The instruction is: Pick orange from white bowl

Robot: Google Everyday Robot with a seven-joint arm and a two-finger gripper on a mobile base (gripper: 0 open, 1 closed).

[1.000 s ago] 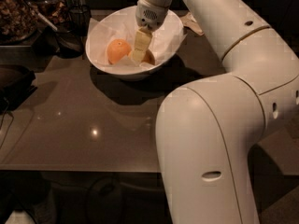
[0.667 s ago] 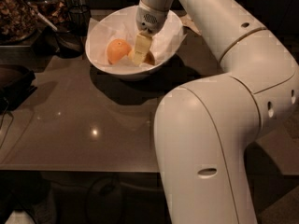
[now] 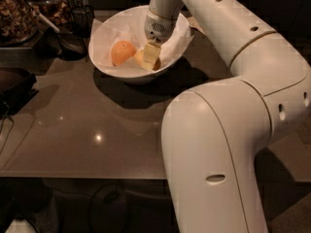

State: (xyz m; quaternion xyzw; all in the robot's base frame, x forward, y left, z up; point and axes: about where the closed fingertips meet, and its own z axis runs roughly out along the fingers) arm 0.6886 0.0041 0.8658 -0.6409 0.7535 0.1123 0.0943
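Note:
The white bowl (image 3: 104, 33), lined with crinkled white paper, stands at the back of the dark table. A deeper orange fruit (image 3: 121, 52) lies in its left half. The pale yellowish orange (image 3: 138, 58) lies just right of it, mostly hidden behind my gripper. My gripper (image 3: 149, 61) reaches down into the bowl from above and sits right at the pale orange, touching or nearly touching it. The white arm (image 3: 228, 130) fills the right side of the view.
A dark tabletop (image 3: 73, 125) spreads in front of the bowl. Containers of brown snacks (image 3: 14, 13) and a dark scoop (image 3: 68, 38) stand at the back left. A black object (image 3: 12, 86) lies at the left edge.
My gripper has sunk slightly lower into the bowl at the pale orange. Both fruits stay where they were.

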